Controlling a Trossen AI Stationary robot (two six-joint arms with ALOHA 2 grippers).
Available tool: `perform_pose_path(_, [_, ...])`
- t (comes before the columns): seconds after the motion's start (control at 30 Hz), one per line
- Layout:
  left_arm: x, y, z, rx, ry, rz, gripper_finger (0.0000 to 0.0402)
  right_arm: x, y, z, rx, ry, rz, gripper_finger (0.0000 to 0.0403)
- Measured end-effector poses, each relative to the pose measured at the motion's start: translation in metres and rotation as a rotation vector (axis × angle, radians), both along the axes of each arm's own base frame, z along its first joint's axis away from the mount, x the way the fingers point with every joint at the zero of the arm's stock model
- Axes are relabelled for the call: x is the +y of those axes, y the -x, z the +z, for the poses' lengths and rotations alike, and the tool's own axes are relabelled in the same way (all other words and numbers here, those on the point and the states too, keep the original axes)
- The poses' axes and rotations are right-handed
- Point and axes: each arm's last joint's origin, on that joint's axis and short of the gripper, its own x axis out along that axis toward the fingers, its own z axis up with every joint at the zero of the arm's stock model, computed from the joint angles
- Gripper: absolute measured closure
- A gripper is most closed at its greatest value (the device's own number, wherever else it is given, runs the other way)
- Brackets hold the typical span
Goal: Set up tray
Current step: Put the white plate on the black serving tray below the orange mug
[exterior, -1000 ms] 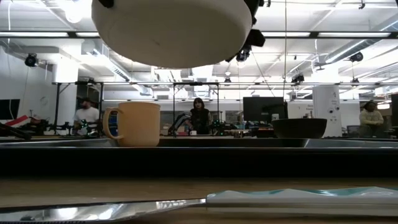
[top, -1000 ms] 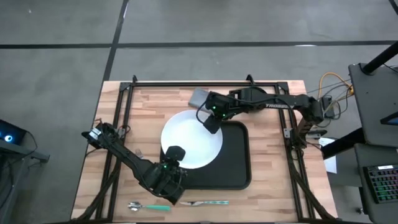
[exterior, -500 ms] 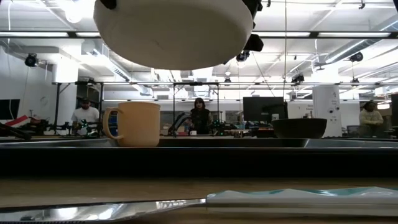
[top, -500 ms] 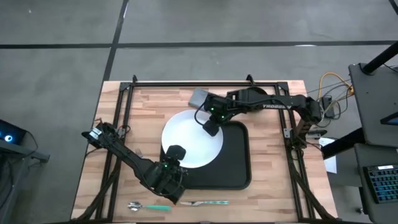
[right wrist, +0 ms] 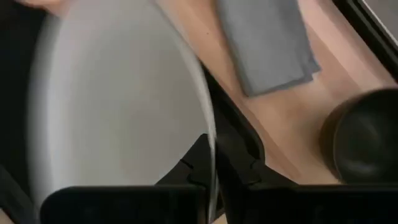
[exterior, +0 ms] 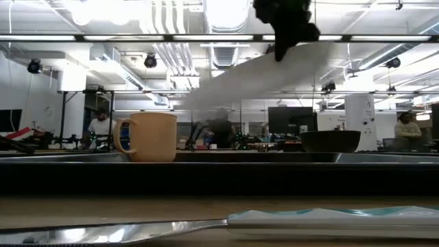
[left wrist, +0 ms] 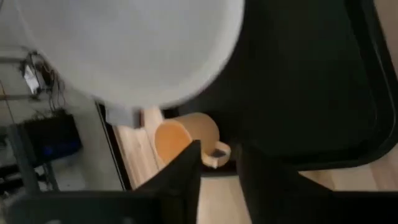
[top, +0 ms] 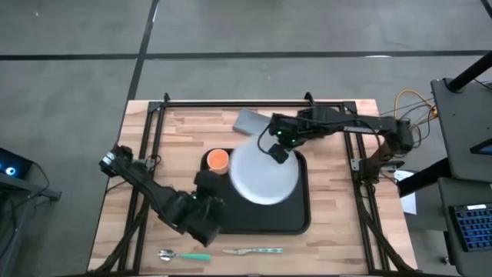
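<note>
R gripper [top: 275, 151] pinches rim of white plate [top: 264, 174], tilted above black tray [top: 300, 219]; L gripper [top: 206, 183] spread, high above tray.

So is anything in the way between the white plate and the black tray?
Nothing visible is. The right gripper holds the white plate by its rim, tilted above the black tray. The orange mug stands at the tray's left end, beside the plate, not under it.

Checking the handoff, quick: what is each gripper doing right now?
Left gripper: open, holding nothing.
Right gripper: shut on the white plate rim, plate lifted over the tray.
</note>
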Motion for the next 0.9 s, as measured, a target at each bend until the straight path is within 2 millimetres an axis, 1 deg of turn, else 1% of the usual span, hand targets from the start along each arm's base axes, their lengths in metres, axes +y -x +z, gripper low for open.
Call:
perform_pose_path(0.07, [0.005,0.005,0.005,-0.023,0.015,0.012,0.0285,0.001,0.013,0.003,0.003,0.011,-0.034,0.0396])
perform_pose_path(0.13, [0.013,0.016,0.011,-0.046,0.008,0.016,0.0268,0.003,0.024,0.002,-0.02,0.011,-0.04,0.0396])
perform_pose_path(0.23, [0.033,0.037,0.023,-0.135,-0.055,0.053,0.0254,0.004,0.03,-0.009,-0.086,-0.008,-0.057,0.0396])
perform_pose_path(0.37, [0.067,0.067,0.031,-0.318,-0.117,0.175,0.0251,0.006,0.037,-0.033,-0.148,-0.064,-0.061,0.0396])
perform_pose_path(0.47, [0.088,0.093,0.033,-0.482,-0.133,0.26,0.0251,0.008,0.032,-0.061,-0.219,-0.148,-0.031,0.0395])
perform_pose_path(0.53, [0.099,0.109,0.031,-0.556,-0.134,0.283,0.0251,0.01,0.031,-0.077,-0.25,-0.208,-0.022,0.0395])
perform_pose_path(0.67, [0.112,0.131,0.023,-0.636,-0.082,0.298,0.0251,0.012,0.034,-0.101,-0.251,-0.27,-0.027,0.0395])
perform_pose_path(0.73, [0.117,0.139,0.021,-0.66,-0.067,0.304,0.0251,0.012,0.036,-0.11,-0.246,-0.296,-0.031,0.0395])
perform_pose_path(0.8, [0.12,0.144,0.02,-0.674,-0.07,0.309,0.0251,0.013,0.037,-0.116,-0.255,-0.322,-0.033,0.0395])
perform_pose_path(0.9, [0.121,0.146,0.02,-0.686,-0.071,0.312,0.0251,0.013,0.036,-0.123,-0.269,-0.338,-0.039,0.0395])
